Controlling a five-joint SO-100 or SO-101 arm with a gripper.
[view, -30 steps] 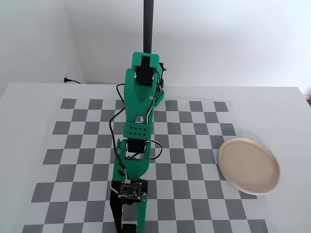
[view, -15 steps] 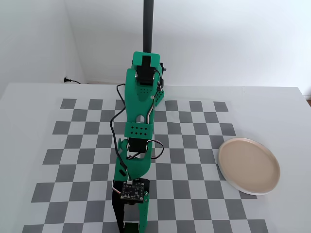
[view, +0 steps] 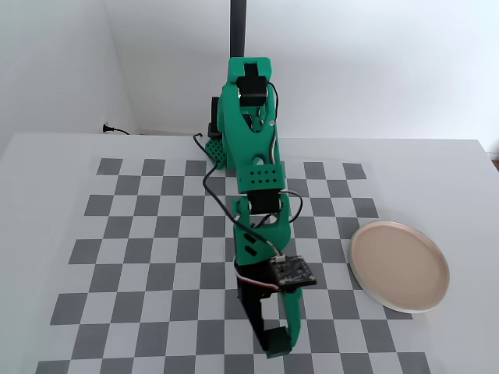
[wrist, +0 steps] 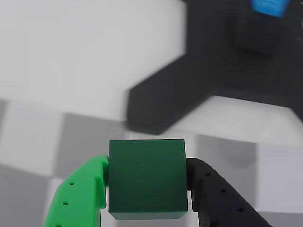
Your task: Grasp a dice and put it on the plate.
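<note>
While between hand (wrist: 147,194) fingers, matte square-edged dice (wrist: 147,177).

Fixed view: the arm reaches from the far middle of the counter (view: 62,156) toward the near edge. The gripper (view: 273,336) is at the near edge, with the dice (view: 277,343) between its fingers. The plate (view: 400,266) lies on the counter, right of the gripper and well apart from it. Wrist view: the dice (wrist: 147,177) sits between the two fingers.

A robotics lab setup: checkerboard mat (view: 156,257) on white table (view: 47,156), bare white walls (view: 351,62)
</note>
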